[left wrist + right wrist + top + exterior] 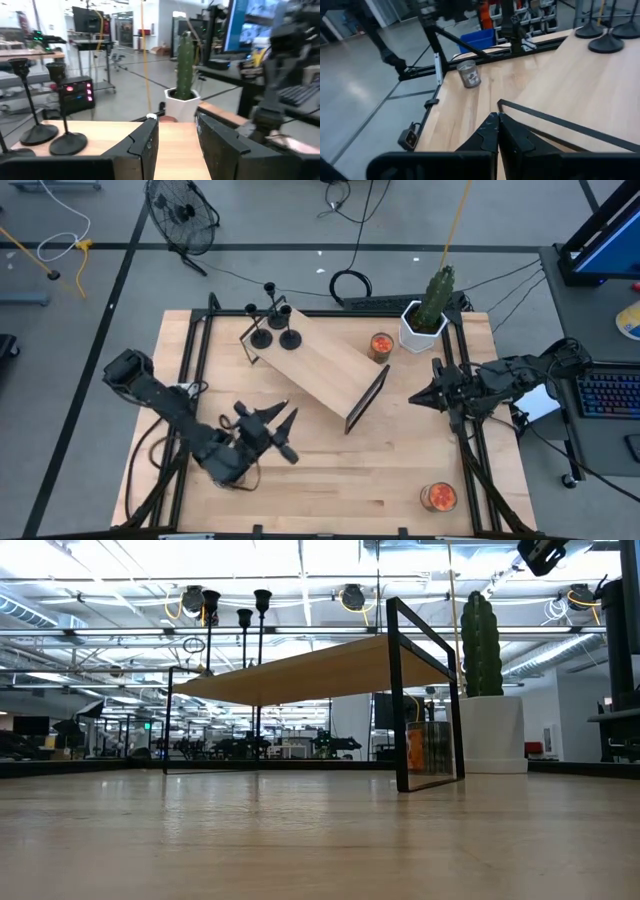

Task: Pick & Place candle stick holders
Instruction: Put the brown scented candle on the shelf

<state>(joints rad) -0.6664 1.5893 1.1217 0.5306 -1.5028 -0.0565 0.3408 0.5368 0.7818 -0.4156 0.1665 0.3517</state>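
Observation:
Three black candle stick holders [272,328] stand upright on their round bases on the far left end of a wooden shelf [320,365] with a black frame. They also show in the low view [244,616], the left wrist view [67,142] and the right wrist view [606,45]. My left gripper [285,435] is open and empty above the table, near side of the shelf. In its own view it [177,135] points toward the shelf. My right gripper [415,397] is shut and empty, off the shelf's right end; it also shows in the right wrist view [497,131].
A cactus in a white pot [425,320] stands at the far right. An orange jar candle [381,346] sits beside the shelf's far side, and another [439,497] sits near the front right corner. Black rails [190,350] line the table's sides.

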